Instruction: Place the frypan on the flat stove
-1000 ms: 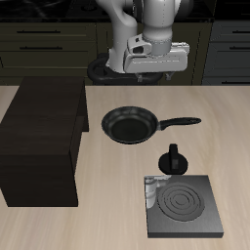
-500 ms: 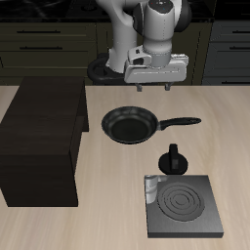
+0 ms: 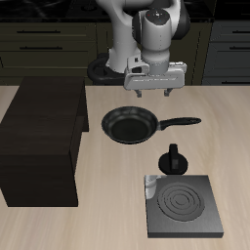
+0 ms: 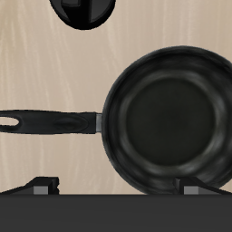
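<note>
The frypan (image 3: 130,124) is a round, shallow black pan lying on the table mid-way back, with its long straight handle (image 3: 182,122) pointing sideways. In the wrist view the frypan (image 4: 172,113) fills much of the frame and its handle (image 4: 50,121) lies flat on the wood. The flat stove (image 3: 182,205) is a dark-grey square slab with pale ring marks near the table's front edge. My gripper (image 3: 153,95) hangs open and empty above the pan's back edge, not touching it. Its fingertips (image 4: 41,186) show spread wide apart.
A large dark wooden box (image 3: 44,142) stands on the table beside the pan. A small upright black object (image 3: 174,159) stands between the pan handle and the stove's back edge; it also shows in the wrist view (image 4: 83,11).
My gripper has come down and moved slightly toward the table's front, closer over the frypan. The pan, the stove and the box have not moved.
</note>
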### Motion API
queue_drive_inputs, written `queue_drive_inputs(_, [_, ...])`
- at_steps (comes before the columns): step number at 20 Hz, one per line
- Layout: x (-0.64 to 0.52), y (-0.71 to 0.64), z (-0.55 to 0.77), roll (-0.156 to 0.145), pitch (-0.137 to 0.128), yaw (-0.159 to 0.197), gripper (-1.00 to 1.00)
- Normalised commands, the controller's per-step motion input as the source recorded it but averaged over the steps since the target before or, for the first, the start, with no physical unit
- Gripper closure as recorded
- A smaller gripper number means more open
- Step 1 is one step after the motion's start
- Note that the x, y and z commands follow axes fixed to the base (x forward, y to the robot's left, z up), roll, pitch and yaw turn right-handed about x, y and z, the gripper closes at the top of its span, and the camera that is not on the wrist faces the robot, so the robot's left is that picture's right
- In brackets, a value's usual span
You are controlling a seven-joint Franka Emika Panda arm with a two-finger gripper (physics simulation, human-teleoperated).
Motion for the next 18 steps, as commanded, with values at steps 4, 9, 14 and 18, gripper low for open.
queue_drive_inputs(4, [-0.14, 0.05, -0.16, 0.015, -0.014, 0.008, -1.0])
queue_drive_inputs(9, [-0.06, 0.01, -0.04, -0.001, -0.05, 0.016, -1.0])
queue_drive_inputs(14, [0.03, -0.03, -0.26, -0.021, -0.005, 0.041, -1.0])
queue_drive_inputs(18, [0.06, -0.04, -0.27, -0.018, 0.031, 0.005, -1.0])
